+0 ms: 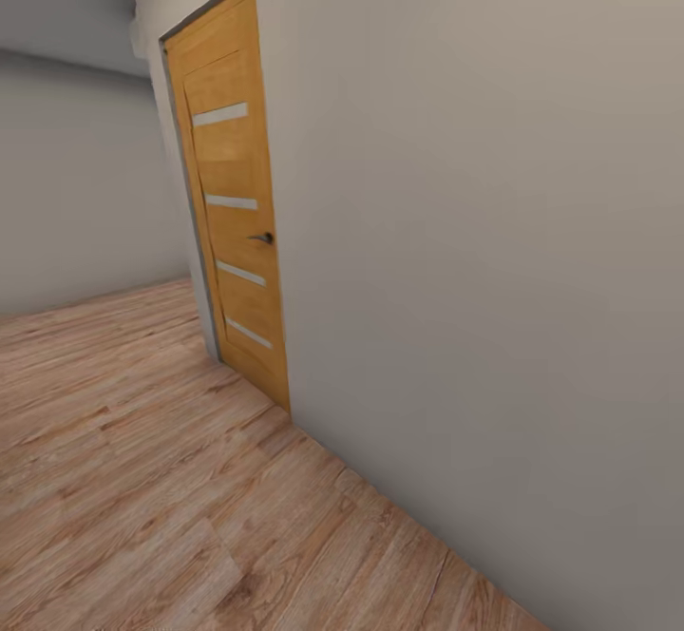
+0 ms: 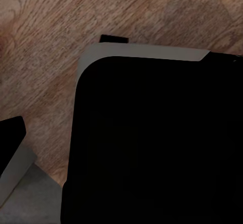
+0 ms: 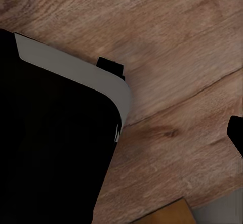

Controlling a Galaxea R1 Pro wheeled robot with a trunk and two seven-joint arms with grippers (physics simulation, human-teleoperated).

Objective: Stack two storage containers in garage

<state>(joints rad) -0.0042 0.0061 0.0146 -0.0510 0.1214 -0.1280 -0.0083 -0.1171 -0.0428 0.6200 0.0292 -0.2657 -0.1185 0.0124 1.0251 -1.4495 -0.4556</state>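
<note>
Where the head camera faced: a closed honey-orange wooden door [image 1: 233,203] with four pale horizontal strips, set in a plain grey-cream wall [image 1: 475,232].
Door handle: small dark lever [image 1: 263,238], at the door's edge nearer the long wall.
Ground: light wood-plank floor [image 1: 142,479], running up to the foot of the wall and the door.
Far end: a second pale wall met the door wall at a corner beyond the door.
Left claw, state: could not be told from these pictures.
Ahead of left claw: a large black rounded-corner body with a pale grey rim [image 2: 152,148], planks beyond it; a small black tab stuck out past the rim.
To one side of left claw's line of sight: a second black-and-grey piece [image 2: 12,148], apart from the big body, too cropped to name.
Right claw, state: could not be told either.
Ahead of right claw: the same kind of black body with grey rim and black tab, over planks.
Farther from right claw: an orange-brown wooden strip [image 3: 167,214] beside a grey patch; a dark sliver at the frame edge, unidentified.
Two storage containers: whereabouts could not be told.
</note>
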